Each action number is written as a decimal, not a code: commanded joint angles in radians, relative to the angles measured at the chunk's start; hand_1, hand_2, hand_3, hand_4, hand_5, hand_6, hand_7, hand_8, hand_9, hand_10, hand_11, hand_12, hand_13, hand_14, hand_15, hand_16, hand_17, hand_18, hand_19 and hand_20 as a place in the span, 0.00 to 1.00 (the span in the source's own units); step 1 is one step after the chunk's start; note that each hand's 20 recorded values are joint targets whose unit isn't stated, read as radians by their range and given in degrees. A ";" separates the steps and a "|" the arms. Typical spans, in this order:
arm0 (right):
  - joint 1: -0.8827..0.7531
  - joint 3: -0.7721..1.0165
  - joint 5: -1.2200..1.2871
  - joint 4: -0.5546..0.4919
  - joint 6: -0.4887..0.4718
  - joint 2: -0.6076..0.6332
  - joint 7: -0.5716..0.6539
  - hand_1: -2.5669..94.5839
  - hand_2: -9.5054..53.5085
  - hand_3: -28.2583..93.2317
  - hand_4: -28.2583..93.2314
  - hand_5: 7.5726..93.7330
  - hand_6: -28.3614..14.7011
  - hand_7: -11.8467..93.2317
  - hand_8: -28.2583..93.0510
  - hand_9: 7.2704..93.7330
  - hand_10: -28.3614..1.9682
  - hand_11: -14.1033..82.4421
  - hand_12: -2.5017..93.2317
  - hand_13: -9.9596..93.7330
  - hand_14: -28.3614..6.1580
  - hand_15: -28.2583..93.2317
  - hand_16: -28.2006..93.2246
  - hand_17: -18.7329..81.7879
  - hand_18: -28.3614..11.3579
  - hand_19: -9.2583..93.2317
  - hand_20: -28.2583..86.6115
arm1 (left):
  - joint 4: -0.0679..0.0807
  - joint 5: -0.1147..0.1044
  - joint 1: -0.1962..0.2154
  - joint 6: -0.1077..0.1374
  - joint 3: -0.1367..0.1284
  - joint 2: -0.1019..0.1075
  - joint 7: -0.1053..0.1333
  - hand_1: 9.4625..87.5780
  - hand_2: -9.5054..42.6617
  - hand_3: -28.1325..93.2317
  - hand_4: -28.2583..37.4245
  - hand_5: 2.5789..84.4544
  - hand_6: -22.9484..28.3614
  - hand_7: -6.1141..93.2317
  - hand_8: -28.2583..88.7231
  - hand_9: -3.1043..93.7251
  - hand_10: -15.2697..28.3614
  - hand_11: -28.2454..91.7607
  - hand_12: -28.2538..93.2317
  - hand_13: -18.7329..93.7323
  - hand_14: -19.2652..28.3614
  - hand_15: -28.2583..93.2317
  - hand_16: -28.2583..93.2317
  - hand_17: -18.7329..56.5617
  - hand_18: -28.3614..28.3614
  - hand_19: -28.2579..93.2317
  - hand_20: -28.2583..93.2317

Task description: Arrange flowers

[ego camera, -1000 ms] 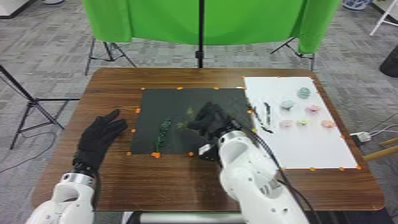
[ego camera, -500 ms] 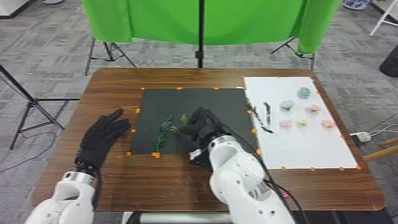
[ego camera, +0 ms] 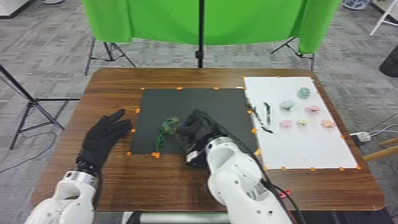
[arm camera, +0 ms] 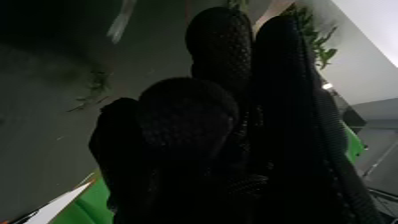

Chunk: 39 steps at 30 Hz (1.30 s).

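In the head view my right hand (ego camera: 201,129) is over the lower middle of the black mat (ego camera: 213,97), shut on a yellowish-green sprig (ego camera: 173,121). That sprig lies close against the top of a dark green stem (ego camera: 162,137) on the mat; whether they touch I cannot tell. In the right wrist view my right hand (arm camera: 191,120) has curled fingers, with green leaves (arm camera: 320,42) of the held sprig poking out past them and another green piece (arm camera: 93,87) on the mat. My left hand (ego camera: 105,134) hovers open left of the mat.
On the white sheet (ego camera: 311,150) at the right lie several small flower heads: blue-green (ego camera: 304,93), pink (ego camera: 312,108), yellow (ego camera: 302,122) and peach (ego camera: 328,124). Dark thin stems (ego camera: 268,114) lie on its left part. Orange tape pieces (ego camera: 155,155) line both edges.
My right hand has shifted left and slightly toward the near edge, carrying the yellowish-green sprig to the dark green stem. The left hand has stayed put.
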 commanded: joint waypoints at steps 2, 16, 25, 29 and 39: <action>-0.020 0.017 -0.051 0.010 -0.020 -0.014 -0.038 0.73 0.08 0.37 0.27 0.78 0.60 0.31 0.34 0.94 0.57 0.53 0.28 0.99 0.81 0.69 0.51 0.85 0.48 1.00 0.68 | 0.009 0.008 0.004 -0.014 0.001 -0.006 -0.019 0.13 0.10 0.76 0.06 0.48 0.56 0.11 0.21 0.48 0.68 0.36 0.35 0.47 0.76 0.33 0.27 0.32 0.73 0.25 0.38; -0.024 0.039 -0.091 -0.019 0.055 -0.012 -0.065 0.65 0.01 0.48 0.21 0.79 0.61 0.31 0.34 0.94 0.58 0.53 0.28 0.99 0.79 0.69 0.51 0.85 0.46 1.00 0.68 | 0.006 0.008 0.011 -0.018 -0.001 -0.005 -0.024 0.13 0.11 0.76 0.06 0.48 0.56 0.10 0.21 0.48 0.68 0.36 0.35 0.47 0.76 0.32 0.27 0.32 0.73 0.25 0.38; 0.054 0.163 -0.189 -0.063 0.153 0.083 -0.034 0.51 0.04 0.62 0.15 0.78 0.63 0.31 0.28 0.93 0.57 0.53 0.29 0.98 0.75 0.70 0.51 0.83 0.43 1.00 0.69 | 0.006 0.007 0.010 -0.021 -0.006 -0.007 -0.026 0.14 0.11 0.76 0.06 0.48 0.56 0.10 0.21 0.48 0.68 0.35 0.35 0.47 0.76 0.31 0.28 0.32 0.73 0.25 0.38; 0.122 0.250 -0.268 -0.057 -0.022 0.169 0.046 0.46 0.02 0.68 0.14 0.75 0.64 0.30 0.22 0.89 0.53 0.47 0.29 0.94 0.72 0.71 0.51 0.80 0.39 1.00 0.70 | 0.002 0.006 0.018 -0.012 -0.011 -0.005 -0.027 0.14 0.11 0.76 0.06 0.48 0.56 0.10 0.21 0.48 0.68 0.35 0.35 0.47 0.76 0.31 0.28 0.32 0.73 0.25 0.38; 0.197 0.321 -0.299 0.020 -0.356 0.255 0.100 0.32 0.00 0.66 0.14 0.69 0.57 0.22 0.18 0.89 0.48 0.54 0.31 0.94 0.69 0.73 0.50 0.80 0.38 1.00 0.71 | -0.001 0.009 0.019 -0.015 -0.010 -0.012 -0.023 0.14 0.11 0.76 0.07 0.48 0.56 0.10 0.21 0.47 0.67 0.35 0.35 0.47 0.76 0.31 0.28 0.32 0.73 0.25 0.38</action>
